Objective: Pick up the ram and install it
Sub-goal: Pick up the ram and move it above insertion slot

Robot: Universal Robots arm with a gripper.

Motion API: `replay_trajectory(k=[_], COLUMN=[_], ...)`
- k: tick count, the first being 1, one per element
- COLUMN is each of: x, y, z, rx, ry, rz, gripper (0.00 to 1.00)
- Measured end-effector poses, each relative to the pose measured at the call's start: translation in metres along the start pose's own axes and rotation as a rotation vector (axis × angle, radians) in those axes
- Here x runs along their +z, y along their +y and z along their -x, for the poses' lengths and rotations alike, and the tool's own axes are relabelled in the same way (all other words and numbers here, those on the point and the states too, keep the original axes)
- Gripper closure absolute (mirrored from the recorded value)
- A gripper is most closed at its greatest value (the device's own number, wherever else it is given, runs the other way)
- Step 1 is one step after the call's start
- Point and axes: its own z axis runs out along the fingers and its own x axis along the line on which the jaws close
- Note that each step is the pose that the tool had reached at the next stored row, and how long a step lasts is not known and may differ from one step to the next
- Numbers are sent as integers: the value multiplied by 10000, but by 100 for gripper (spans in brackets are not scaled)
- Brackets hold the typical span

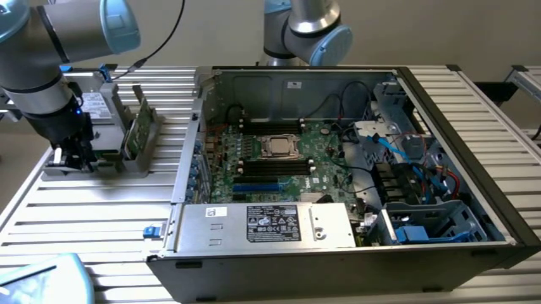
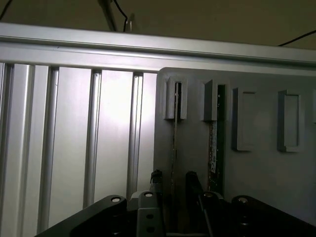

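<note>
The ram (image 2: 175, 143) stands on edge in the first slot of a grey rack (image 2: 256, 168), seen as a thin line in the wrist view. My gripper (image 2: 174, 181) is lowered over it and open, one finger (image 2: 156, 181) on each side of the stick with a small gap to each. In the exterior view the gripper (image 1: 75, 158) hangs low at the near end of the rack (image 1: 127, 166) on the exterior view's left, beside the open computer case (image 1: 473, 158). Black memory slots (image 1: 275, 166) lie near the processor on the motherboard.
A second green board (image 2: 213, 143) stands in the neighbouring rack slot. A wider green card (image 1: 144, 126) and a grey drive with a white label (image 1: 101, 104) also stand in the rack. Another arm's base (image 1: 308, 31) rises behind the case. Cables crowd the case's right side.
</note>
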Motion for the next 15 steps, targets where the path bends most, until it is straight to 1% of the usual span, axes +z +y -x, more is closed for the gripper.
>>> replay_trajectory(k=[3, 5, 6, 7, 15], x=[0, 0, 0, 0, 0], y=[0, 0, 0, 0, 0], z=[0, 0, 0, 0, 0], rx=[0, 0, 0, 0, 0], ry=[0, 1, 1, 1, 0], rz=[0, 0, 0, 0, 0], gripper=[69, 82, 82, 87, 87])
